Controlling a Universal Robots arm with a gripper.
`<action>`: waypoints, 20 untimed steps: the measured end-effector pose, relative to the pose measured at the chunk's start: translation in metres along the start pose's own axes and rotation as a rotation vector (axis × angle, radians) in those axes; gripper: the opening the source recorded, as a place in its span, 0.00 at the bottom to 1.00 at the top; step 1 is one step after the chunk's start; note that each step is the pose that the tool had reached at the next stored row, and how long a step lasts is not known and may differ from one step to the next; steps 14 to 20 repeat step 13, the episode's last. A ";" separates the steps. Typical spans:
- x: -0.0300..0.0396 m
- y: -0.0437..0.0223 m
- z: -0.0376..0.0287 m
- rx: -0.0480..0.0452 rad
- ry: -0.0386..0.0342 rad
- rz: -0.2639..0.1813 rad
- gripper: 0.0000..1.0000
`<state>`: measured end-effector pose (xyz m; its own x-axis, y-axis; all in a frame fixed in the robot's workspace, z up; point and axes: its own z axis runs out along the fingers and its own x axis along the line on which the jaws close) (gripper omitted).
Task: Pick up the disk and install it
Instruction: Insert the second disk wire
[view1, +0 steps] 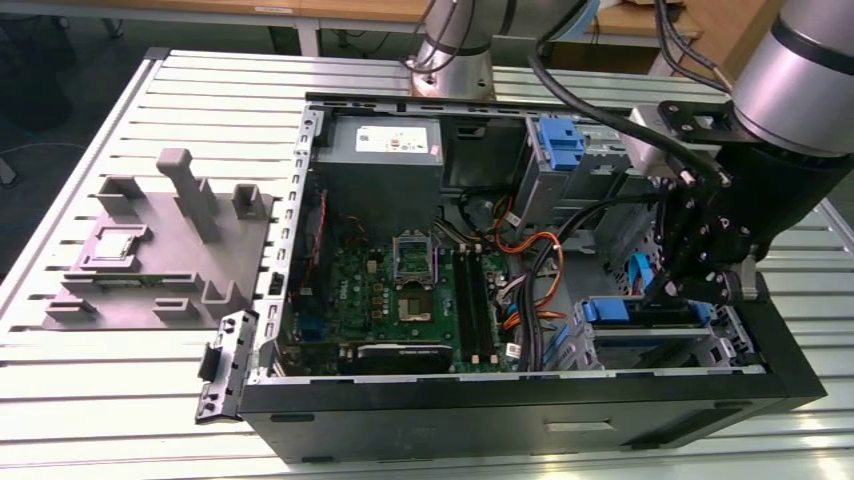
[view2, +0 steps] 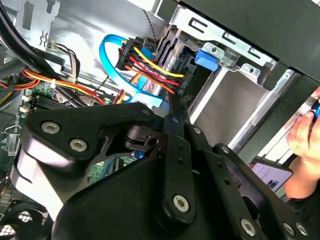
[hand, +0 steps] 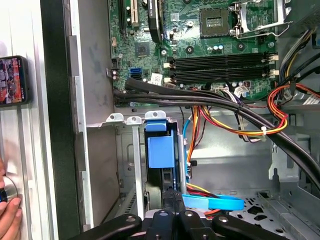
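**Fingertips at the disk's near end, in line with its length**

Slatted metal table underneath, with the open computer case lying on it, side panel off. I have the arm reaching down into the drive bay at the case's corner.

In the first wrist view, the gripper has its fingers drawn together into one narrow point. I see no gap between them and nothing pinched in them. The disk sits straight ahead of the tips, already inside the bay and standing on its edge between the bay's metal walls. Its blue bracket end is the far end from the fingers, facing the motherboard, and its darker end is the one nearest the tips. I can't tell whether the tips are pressing on that near end or stopping just short of it, because the linkage covers the spot.

The relation I'm working from is that the disk's long axis runs directly away from the fingertips, on the same line as the fingers themselves. Any push along the fingers would go down the disk's length rather than across it. A bundle of coloured cables hangs just beside the disk, off to one side of the fingers.

My judgement is that the disk is seated or very nearly so.
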<state>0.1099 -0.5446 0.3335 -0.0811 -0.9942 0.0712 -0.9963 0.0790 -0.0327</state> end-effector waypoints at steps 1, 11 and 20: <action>0.0001 -0.0001 -0.0016 0.0000 -0.0010 0.000 0.10; 0.0009 -0.0004 -0.0126 -0.0005 0.0002 0.000 0.10; 0.0009 -0.0004 -0.0127 -0.0005 0.0002 0.000 0.10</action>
